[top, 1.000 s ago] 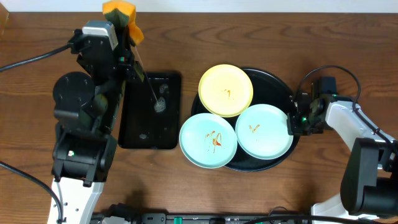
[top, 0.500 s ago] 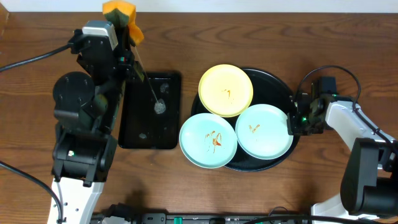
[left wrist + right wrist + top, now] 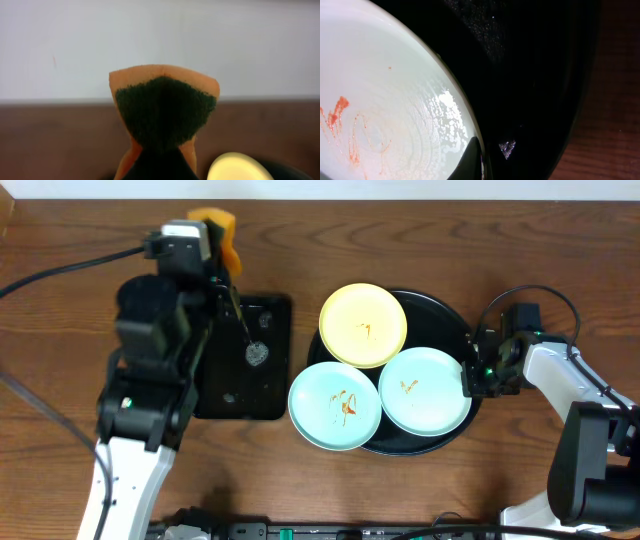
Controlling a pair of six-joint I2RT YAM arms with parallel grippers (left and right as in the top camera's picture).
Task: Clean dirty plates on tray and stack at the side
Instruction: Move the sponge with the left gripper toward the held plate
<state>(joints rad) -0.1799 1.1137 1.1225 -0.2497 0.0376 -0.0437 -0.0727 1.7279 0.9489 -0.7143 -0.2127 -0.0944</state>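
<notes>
Overhead, the tray [image 3: 447,310] is a glossy black disc with a raised rim on a brown wood-grain table [image 3: 420,230]. Three smooth round plates crowd onto it, their edges meeting. The pale yellow plate [image 3: 363,325] sits at the back. A mint plate [image 3: 425,390] lies front right, and a second mint plate [image 3: 335,405] front left overhangs the tray's rim. Each has thin orange smears near its centre.

The right gripper [image 3: 478,376] sits at the tray's right rim, jaws together. In the right wrist view, one dark fingertip [image 3: 472,157] rests at the edge of the smeared mint plate [image 3: 380,115], whose surface is streaked and beaded with wet specks. I cannot tell whether the rim is pinched.

The left gripper [image 3: 218,252] is clamped on a sponge [image 3: 214,226], which is orange foam with a coarse dark green scouring face [image 3: 165,107] and folds into a fan shape. It is held above the table's far edge, behind a rectangular black tray [image 3: 240,380].
</notes>
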